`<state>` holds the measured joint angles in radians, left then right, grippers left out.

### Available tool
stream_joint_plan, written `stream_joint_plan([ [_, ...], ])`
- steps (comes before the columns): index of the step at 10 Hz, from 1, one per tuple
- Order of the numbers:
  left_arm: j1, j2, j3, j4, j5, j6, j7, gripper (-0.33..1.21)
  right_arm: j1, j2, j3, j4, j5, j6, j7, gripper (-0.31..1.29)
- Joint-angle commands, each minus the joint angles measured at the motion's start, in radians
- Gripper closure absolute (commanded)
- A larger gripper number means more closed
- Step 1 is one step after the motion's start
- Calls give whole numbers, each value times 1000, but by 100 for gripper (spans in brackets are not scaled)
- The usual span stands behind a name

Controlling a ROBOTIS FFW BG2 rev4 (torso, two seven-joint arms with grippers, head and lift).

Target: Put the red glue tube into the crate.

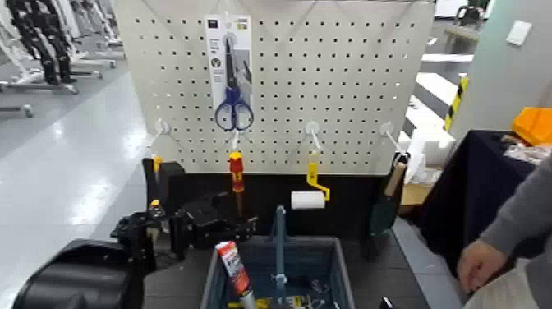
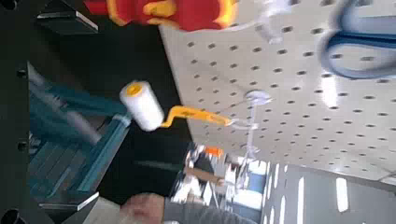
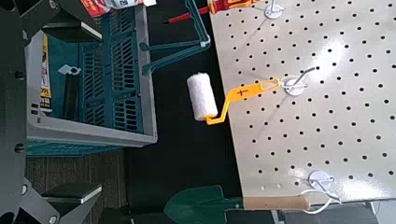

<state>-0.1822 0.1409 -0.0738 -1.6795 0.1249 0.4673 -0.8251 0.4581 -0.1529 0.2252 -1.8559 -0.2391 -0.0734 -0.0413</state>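
The red glue tube point(image 1: 233, 269) stands tilted at the left front of the crate point(image 1: 338, 265), its lower end down inside and its upper end leaning over the left rim. The crate is blue-grey with an upright blue centre handle point(image 1: 279, 240). My left gripper point(image 1: 215, 223) is open and empty, just left of and behind the crate, apart from the tube. In the left wrist view the crate point(image 2: 65, 149) shows at the left, between the gripper's fingers. The right wrist view shows the crate point(image 3: 93, 131) from the side and one end of the tube point(image 3: 98, 5). My right gripper point(image 3: 37, 105) is open and empty.
A pegboard point(image 1: 345, 82) behind the crate holds scissors point(image 1: 233, 107), a red-and-yellow screwdriver point(image 1: 236, 174), a yellow paint roller point(image 1: 309, 197) and a trowel point(image 1: 388, 201). A person's hand point(image 1: 476, 265) is at the right. Other small items lie in the crate.
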Motion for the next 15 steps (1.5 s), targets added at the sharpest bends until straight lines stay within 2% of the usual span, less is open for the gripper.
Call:
stream_joint_plan([
  [1,158,-14,12,-181,-27,-58,164,-7,4,0,-1,-6,15,-8,-3,17],
  [2,251,-24,26,-226,-24,-139,290,-7,5,0,-1,-9,21,-8,-6,16],
  [3,342,-49,40,-236,-21,-240,411,-6,11,1,-6,-14,30,-13,-8,16],
  [5,492,-106,68,-247,-65,-398,535,-1,27,-2,-17,-32,55,-11,-8,16],
  [7,630,-196,95,-220,-131,-524,623,3,53,3,-30,-54,86,-9,-34,15],
  [8,681,-231,97,-198,-99,-558,699,9,63,7,-38,-65,109,-9,-48,15],
  [9,693,-247,101,-201,-110,-561,710,12,74,7,-35,-80,136,-8,-72,15],
  [10,698,-236,91,-204,-114,-567,725,12,77,7,-35,-81,164,-29,-77,15],
  [13,698,-176,40,-204,-79,-564,788,13,85,12,-37,-88,182,-29,-88,15],
  [15,698,-155,23,-209,-76,-562,807,13,90,18,-38,-101,210,-11,-94,15],
])
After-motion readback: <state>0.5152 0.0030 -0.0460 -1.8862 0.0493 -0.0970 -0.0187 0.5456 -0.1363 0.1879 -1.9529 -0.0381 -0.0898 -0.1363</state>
